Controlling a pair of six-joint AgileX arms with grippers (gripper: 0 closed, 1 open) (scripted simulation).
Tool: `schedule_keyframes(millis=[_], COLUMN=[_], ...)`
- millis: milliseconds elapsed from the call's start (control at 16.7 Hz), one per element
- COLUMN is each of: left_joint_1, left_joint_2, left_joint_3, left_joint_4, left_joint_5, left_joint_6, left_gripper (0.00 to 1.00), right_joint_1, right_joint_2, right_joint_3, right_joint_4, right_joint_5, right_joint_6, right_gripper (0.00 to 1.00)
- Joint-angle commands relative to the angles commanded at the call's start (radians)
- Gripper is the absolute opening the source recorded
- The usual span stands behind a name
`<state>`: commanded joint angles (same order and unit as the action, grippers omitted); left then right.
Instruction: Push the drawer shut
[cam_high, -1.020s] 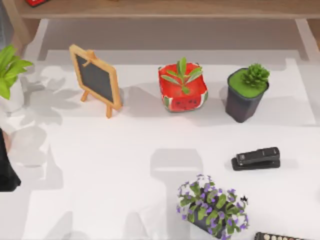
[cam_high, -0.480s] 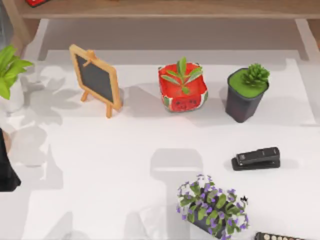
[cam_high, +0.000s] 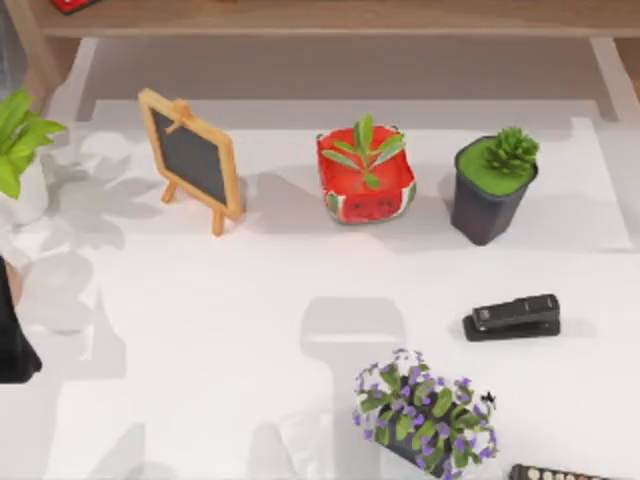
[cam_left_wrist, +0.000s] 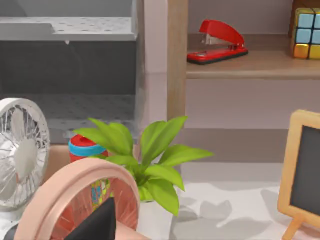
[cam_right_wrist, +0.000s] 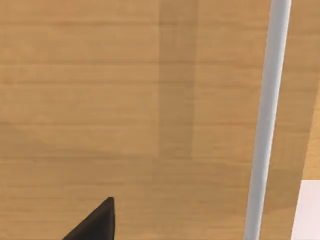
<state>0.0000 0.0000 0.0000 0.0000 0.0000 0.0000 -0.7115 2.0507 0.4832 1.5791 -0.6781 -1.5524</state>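
A light wooden panel (cam_right_wrist: 125, 100) takes up the right wrist view from close up. A pale straight bar (cam_right_wrist: 265, 120) runs across it; this looks like the drawer's front and its handle. A dark tip of my right gripper (cam_right_wrist: 95, 222) pokes in very near the wood. My left arm (cam_high: 12, 345) sits at the table's left edge. A dark tip of the left gripper (cam_left_wrist: 97, 225) shows in the left wrist view, in front of a pink ring (cam_left_wrist: 60, 185).
On the white table stand a small chalkboard easel (cam_high: 192, 160), a watermelon-patterned plant pot (cam_high: 365, 190), a dark pot with a succulent (cam_high: 488, 195), a black stapler (cam_high: 512, 317) and purple flowers (cam_high: 425, 415). A leafy plant (cam_high: 20, 140) stands far left, a wooden shelf (cam_high: 330, 18) at the back.
A pale patch has appeared in the shadow at the table's front edge. The objects and the left arm have not moved.
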Motion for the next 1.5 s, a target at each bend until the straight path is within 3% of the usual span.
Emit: schedule_keyframes(millis=[360, 1140, 1500], left_joint_1=[0.0, 0.0, 0.0], left_joint_2=[0.0, 0.0, 0.0], left_joint_3=[0.0, 0.0, 0.0], left_joint_4=[0.0, 0.0, 0.0], left_joint_5=[0.0, 0.0, 0.0], left_joint_6=[0.0, 0.0, 0.0], left_gripper=[1.0, 1.0, 1.0], right_joint_1=[0.023, 0.023, 0.023], right_joint_2=[0.01, 0.01, 0.01], right_joint_3=[0.03, 0.03, 0.03], right_joint_4=[-0.02, -0.02, -0.02], right_joint_5=[0.023, 0.023, 0.023], right_joint_6=[0.0, 0.0, 0.0], right_gripper=[1.0, 0.02, 0.0])
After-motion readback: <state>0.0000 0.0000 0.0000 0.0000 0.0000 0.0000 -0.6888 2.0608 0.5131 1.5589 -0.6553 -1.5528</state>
